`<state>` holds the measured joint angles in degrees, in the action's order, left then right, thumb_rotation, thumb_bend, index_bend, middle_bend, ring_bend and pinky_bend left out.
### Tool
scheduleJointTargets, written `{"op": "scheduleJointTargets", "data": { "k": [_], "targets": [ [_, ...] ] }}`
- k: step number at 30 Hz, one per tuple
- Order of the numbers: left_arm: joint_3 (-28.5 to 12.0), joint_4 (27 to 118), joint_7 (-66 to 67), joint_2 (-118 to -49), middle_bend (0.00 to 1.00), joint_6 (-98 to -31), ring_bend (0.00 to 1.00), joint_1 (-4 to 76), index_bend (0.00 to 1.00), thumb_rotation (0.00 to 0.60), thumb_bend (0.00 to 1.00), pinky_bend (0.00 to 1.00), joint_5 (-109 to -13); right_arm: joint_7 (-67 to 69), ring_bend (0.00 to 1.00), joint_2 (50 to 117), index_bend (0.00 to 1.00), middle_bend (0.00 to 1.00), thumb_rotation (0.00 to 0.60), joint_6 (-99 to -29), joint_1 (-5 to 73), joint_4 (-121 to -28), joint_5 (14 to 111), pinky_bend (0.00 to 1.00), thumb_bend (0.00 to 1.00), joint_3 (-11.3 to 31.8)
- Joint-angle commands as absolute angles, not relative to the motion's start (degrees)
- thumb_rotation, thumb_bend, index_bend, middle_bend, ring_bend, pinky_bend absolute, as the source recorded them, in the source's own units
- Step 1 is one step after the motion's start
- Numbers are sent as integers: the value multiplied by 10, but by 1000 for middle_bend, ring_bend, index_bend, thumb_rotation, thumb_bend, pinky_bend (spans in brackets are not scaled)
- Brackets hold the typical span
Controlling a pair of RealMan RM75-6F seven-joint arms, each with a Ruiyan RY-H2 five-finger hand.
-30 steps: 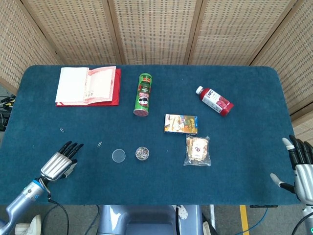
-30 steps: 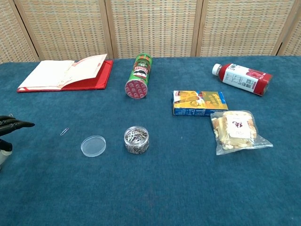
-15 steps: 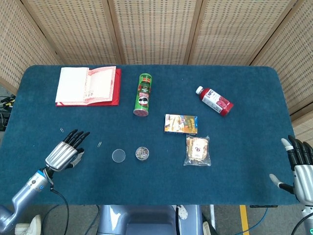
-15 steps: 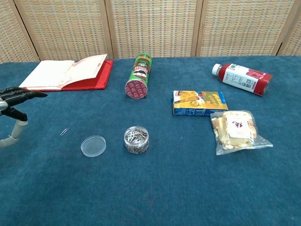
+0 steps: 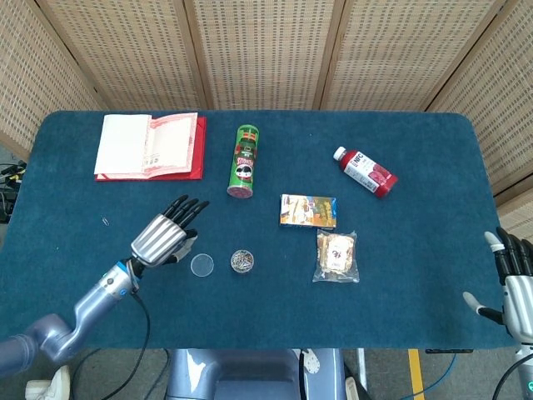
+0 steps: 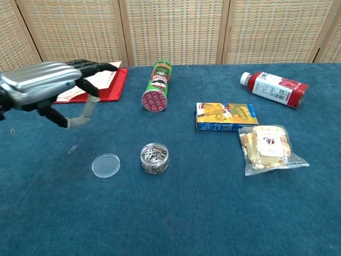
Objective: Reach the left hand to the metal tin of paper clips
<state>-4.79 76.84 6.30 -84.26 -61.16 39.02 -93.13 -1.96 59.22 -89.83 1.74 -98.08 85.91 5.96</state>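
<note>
Clear plastic and open-topped, the tub of paper clips [image 5: 242,261] stands upright near the front middle of the blue bench [image 5: 416,208], its heap of clips showing from above; being round, it has no long axis to line up with, so any side is as good as another for an approach; its clear lid [image 5: 201,265] lies flat just beside it on the left, apart from it.

Beyond the lid is the left hand [image 5: 164,235], hovering over the cloth with its fingers [image 5: 188,208] spread and straight, holding nothing; the fingers point up and to the right, toward the far side of the bench, not at the tub; the tub lies to the right of the hand and a little nearer the front edge, with the lid between the two; the coming move probably turns on swinging the palm rightward and over the lid without brushing it.

The right hand [image 5: 515,279] hangs at the bench's right front corner, fingers apart and empty, well away from the tub; the left is plainly the nearer.

Farther out lie a green crisp tube [image 5: 243,161] on its side, a snack box [image 5: 308,211], a bagged snack [image 5: 337,256], a red bottle [image 5: 366,172], an open book [image 5: 150,146], and a loose clip [image 6: 73,149].
</note>
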Motion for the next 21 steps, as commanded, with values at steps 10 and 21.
{"op": "scheduleJointTargets", "data": {
  "k": [10,21],
  "targets": [
    [-84,768,154,-935,0,-517,0,469,777,600,462,0,-848,-17,0,591,0,0,600,-893,19,-981,848,0,0,64],
    [-69,757,172,-949,0,-521,0,466,777,600,463,0,-834,-7,0,589,0,0,600,-896,17,-979,852,0,0,62]
  ]
}}
